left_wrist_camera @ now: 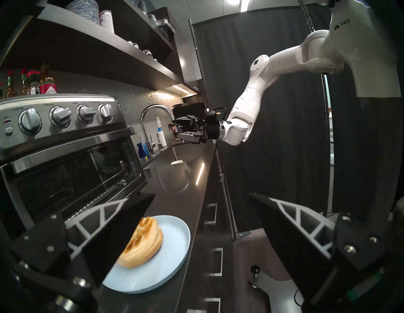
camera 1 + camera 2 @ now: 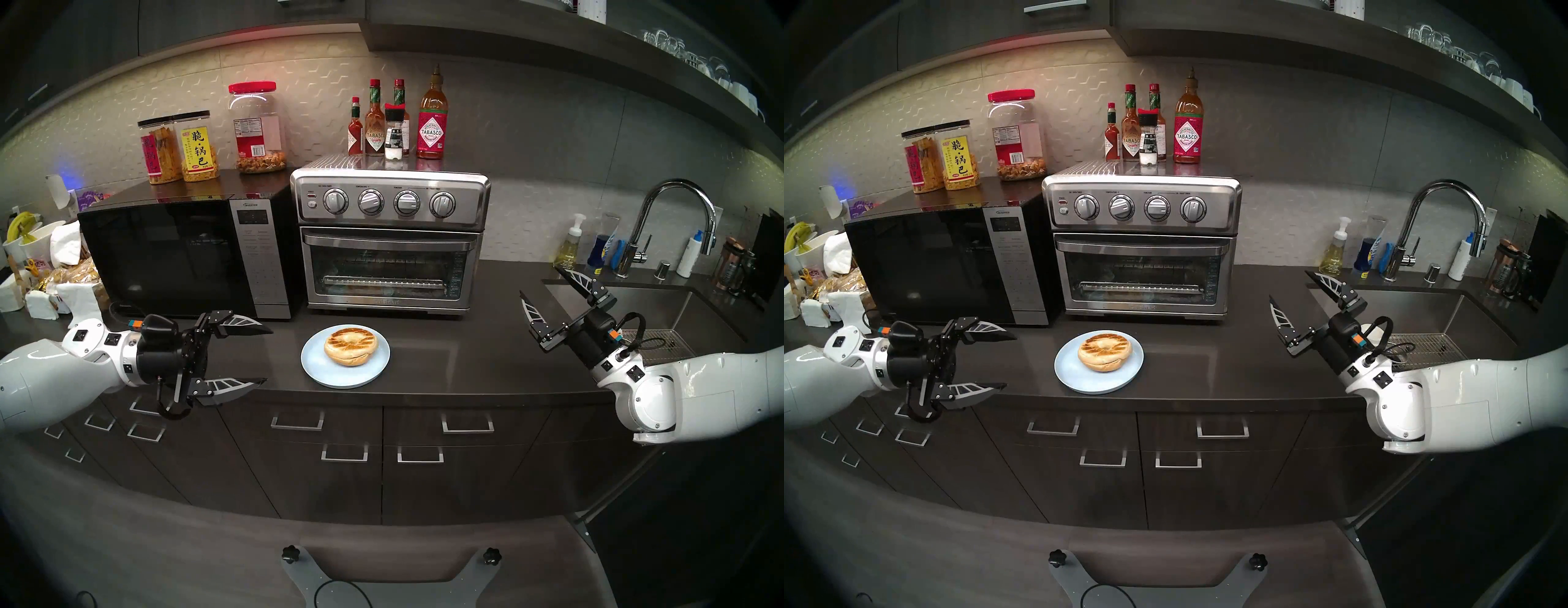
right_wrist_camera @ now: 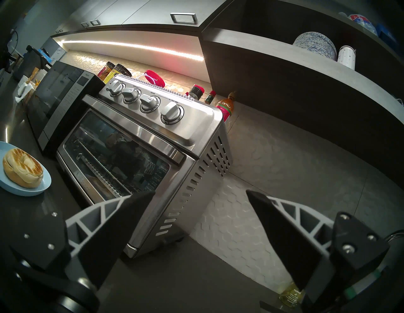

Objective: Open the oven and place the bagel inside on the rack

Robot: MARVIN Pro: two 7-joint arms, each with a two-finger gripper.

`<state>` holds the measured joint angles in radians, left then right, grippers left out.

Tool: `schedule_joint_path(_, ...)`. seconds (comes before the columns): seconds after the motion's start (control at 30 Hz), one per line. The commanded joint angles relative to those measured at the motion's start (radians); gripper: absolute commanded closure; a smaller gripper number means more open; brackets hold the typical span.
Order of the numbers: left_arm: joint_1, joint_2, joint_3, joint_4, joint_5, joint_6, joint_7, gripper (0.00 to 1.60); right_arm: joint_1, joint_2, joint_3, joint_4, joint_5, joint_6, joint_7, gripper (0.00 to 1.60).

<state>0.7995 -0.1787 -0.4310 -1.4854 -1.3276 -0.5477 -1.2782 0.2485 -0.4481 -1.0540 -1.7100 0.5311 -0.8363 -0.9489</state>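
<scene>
Oven (image 2: 390, 237) door is seen closed, its bar handle (image 2: 390, 243) running crosswise, up and left of the empty, wide-open right gripper (image 2: 539, 288); bagel (image 2: 351, 344) is found plated just beyond the equally open left gripper (image 2: 267, 354).

A black microwave (image 2: 178, 259) bears snack jars (image 2: 178, 146); a faucet (image 2: 674, 220) arches over the sink (image 2: 636, 305).

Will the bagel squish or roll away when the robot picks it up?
Probably a little squishy: the bagel looks like soft, puffy bread. It's sliced into two halves, so the top might slide off. It lies flat on the blue plate, so rolling seems unlikely.
</scene>
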Motion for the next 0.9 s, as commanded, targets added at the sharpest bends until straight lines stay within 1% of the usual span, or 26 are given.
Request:
schedule_joint_path(0.0,-0.068,-0.023,-0.035,0.019,-0.020,0.119,-0.119,0.00,0.015,0.000,0.010,0.000,-0.001,-0.001,-0.001,0.00)
schedule_joint_path(0.13,-0.096,-0.064,-0.049,0.034,-0.033,0.182,-0.186,0.00,0.015,0.001,0.010,0.000,-0.001,-0.001,-0.001,0.00)
schedule_joint_path(0.17,-0.104,-0.075,-0.052,0.039,-0.033,0.210,-0.200,0.00,0.015,0.001,0.010,0.000,-0.001,-0.001,-0.001,0.00)
schedule_joint_path(0.27,-0.125,-0.113,-0.061,0.048,-0.049,0.266,-0.205,0.01,0.016,0.001,0.010,-0.001,-0.001,-0.001,-0.001,0.00)
schedule_joint_path(0.3,-0.130,-0.121,-0.063,0.051,-0.054,0.277,-0.205,0.01,0.016,0.001,0.010,-0.001,-0.001,-0.001,-0.001,0.00)
schedule_joint_path(0.37,-0.138,-0.145,-0.073,0.064,-0.094,0.297,-0.205,0.03,0.016,0.001,0.010,-0.001,-0.001,-0.001,-0.001,0.00)
schedule_joint_path(0.47,-0.139,-0.174,-0.084,0.071,-0.146,0.298,-0.205,0.06,0.017,0.002,0.010,-0.001,-0.001,0.000,0.000,0.00)
schedule_joint_path(0.5,-0.136,-0.187,-0.089,0.081,-0.163,0.277,-0.205,0.07,0.018,0.002,0.010,-0.002,-0.002,0.000,0.000,0.00)
schedule_joint_path(0.53,-0.132,-0.192,-0.090,0.080,-0.177,0.271,-0.205,0.09,0.018,0.002,0.010,-0.002,-0.002,0.000,0.000,0.00)
schedule_joint_path(0.57,-0.123,-0.197,-0.093,0.083,-0.191,0.242,-0.205,0.13,0.018,0.003,0.010,-0.002,-0.002,0.000,0.000,0.00)
schedule_joint_path(0.6,-0.116,-0.198,-0.093,0.081,-0.203,0.228,-0.205,0.14,0.019,0.003,0.010,-0.003,-0.002,0.000,0.001,0.00)
schedule_joint_path(0.67,-0.097,-0.192,-0.093,0.068,-0.222,0.190,-0.205,0.12,0.020,0.004,0.010,-0.003,-0.002,0.001,0.001,0.00)
schedule_joint_path(0.7,-0.097,-0.192,-0.093,0.068,-0.222,0.190,-0.205,0.12,0.020,0.004,0.010,-0.003,-0.002,0.001,0.001,0.00)
schedule_joint_path(0.73,-0.089,-0.185,-0.093,0.061,-0.227,0.167,-0.205,0.13,0.020,0.004,0.009,-0.004,-0.002,0.001,0.002,0.00)
schedule_joint_path(0.77,-0.083,-0.176,-0.093,0.055,-0.229,0.141,-0.205,0.16,0.021,0.005,0.009,-0.004,-0.002,0.002,0.002,0.00)
schedule_joint_path(0.8,-0.078,-0.170,-0.099,0.055,-0.229,0.129,-0.205,0.28,0.021,0.005,0.009,-0.005,-0.002,0.002,0.003,0.00)
schedule_joint_path(0.83,-0.072,-0.160,-0.118,0.070,-0.226,0.109,-0.205,0.41,0.022,0.005,0.009,-0.005,-0.002,0.002,0.003,0.00)
schedule_joint_path(0.87,-0.078,-0.152,-0.113,0.075,-0.224,0.068,-0.205,0.45,0.021,0.005,0.009,-0.005,-0.002,0.002,0.003,0.00)
